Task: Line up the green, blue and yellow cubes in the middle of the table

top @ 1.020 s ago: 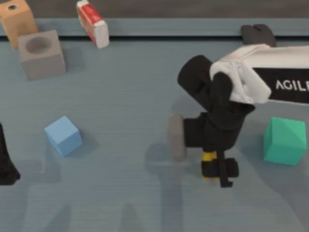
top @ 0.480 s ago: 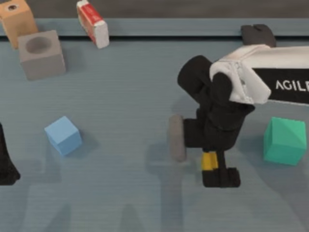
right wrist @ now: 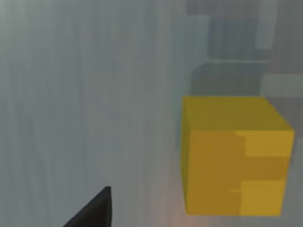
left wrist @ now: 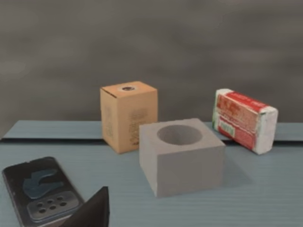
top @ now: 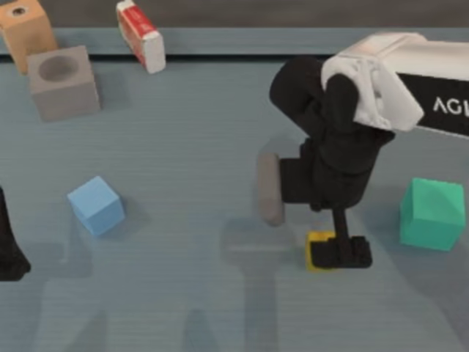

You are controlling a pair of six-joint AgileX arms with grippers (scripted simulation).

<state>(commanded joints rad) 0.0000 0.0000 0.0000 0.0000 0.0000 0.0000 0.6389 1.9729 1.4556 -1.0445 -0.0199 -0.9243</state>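
At the far left edge of the top view, low in the frame, the left gripper (top: 9, 253) is sitting parked, and whether its jaws are open or closed cannot be told. In the upper left corner a tan wooden block (top: 24, 29) and a grey block with a round hole (top: 62, 82) are standing close together, with a red and white packet (top: 141, 35) just right of them along the far edge. The blue cube (top: 95, 204) is lying alone at left of centre on the table (top: 183, 147).

Right of centre and low in the frame, the right gripper (top: 338, 251) is hanging over the yellow cube (top: 316, 249), its black fingers covering the cube's right part. In the right wrist view the yellow cube (right wrist: 236, 155) is showing with bare table all around it and only one dark finger (right wrist: 92, 210) far off to one side, so the jaws appear to be spread wide and holding nothing. The green cube (top: 432, 213) is resting at the right edge, well apart.

The step in hand seems to be the placing of the yellow cube near the middle. Next, the arm probably needs lifting clear, then reaching for the green cube.
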